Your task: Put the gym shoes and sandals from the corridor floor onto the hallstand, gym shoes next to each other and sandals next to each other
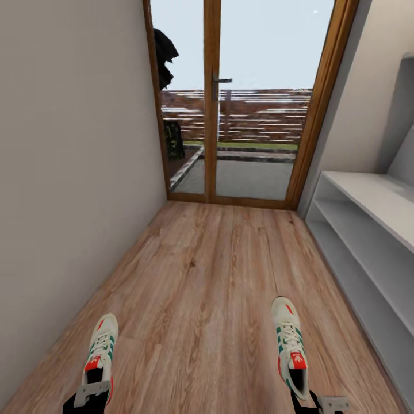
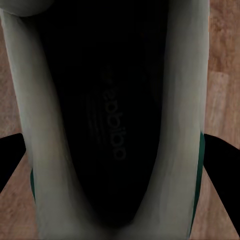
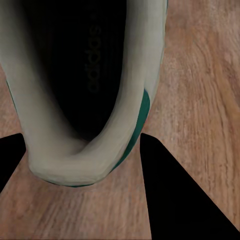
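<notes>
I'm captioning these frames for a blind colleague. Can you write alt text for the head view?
Two gym shoes, one at lower left and one at lower right, are held above the corridor floor, toes towards a glass door. A pale-grey hallstand runs along the right wall.

Wood-plank corridor floor [image 1: 207, 276], light brown with visible grain and a soft satin sheen, runs to a glazed door [image 1: 241, 98] framed in warm, smooth brown wood, with a dark metal-looking handle [image 1: 218, 83]. The walls [image 1: 69, 161] are plain, matt off-white. The hallstand [image 1: 368, 230] is smooth, matt pale grey, like painted board. Two gym shoes, one at left [image 1: 100, 348] and one at right [image 1: 290, 345], look cream-white and matt, with cloth-like laces and green and red-orange patches. In the wrist views their collars look soft and matt around dark printed insoles [image 2: 112, 120], beside matt black fingers [image 3: 175, 195].
</notes>
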Controlling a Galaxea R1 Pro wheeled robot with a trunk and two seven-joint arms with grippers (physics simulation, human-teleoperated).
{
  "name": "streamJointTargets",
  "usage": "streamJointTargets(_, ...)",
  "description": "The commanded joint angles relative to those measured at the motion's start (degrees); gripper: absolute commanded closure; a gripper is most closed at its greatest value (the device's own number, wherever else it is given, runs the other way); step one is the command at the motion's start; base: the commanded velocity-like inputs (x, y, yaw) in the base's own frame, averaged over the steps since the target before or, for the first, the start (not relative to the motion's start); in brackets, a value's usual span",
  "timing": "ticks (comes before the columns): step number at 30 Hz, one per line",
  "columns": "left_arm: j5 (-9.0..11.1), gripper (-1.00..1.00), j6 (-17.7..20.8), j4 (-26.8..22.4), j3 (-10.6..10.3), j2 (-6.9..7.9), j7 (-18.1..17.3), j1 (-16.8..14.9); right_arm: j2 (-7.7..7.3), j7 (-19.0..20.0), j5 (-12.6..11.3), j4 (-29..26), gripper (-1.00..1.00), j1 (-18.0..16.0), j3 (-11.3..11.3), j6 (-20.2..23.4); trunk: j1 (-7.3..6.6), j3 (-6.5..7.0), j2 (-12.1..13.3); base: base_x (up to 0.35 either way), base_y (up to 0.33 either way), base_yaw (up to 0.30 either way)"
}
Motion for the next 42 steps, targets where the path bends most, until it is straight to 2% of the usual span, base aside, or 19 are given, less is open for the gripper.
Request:
streamJointTargets(1,0.6,1.00,-0.1,0.0,0.0,0.01,-0.4,0.0,0.07,0.5,0.1,-0.1,1.00,-0.1,-0.5,-0.1,0.02,-0.05,0.0,0.337,0.097,0.000)
streamJointTargets(23,0.6,1.00,-0.1,0.0,0.0,0.01,-0.4,0.0,-0.01,0.5,0.1,-0.2,1.00,0.0,-0.5,-0.1,0.02,-0.05,0.0,0.337,0.101,-0.005)
streamJointTargets(42,0.7,1.00,-0.1,0.1,0.0,0.01,-0.5,0.0,0.05,0.5,0.3,-0.1,1.00,0.0,-0.5,-0.1,0.02,-0.05,0.0,0.311,0.195,-0.233)
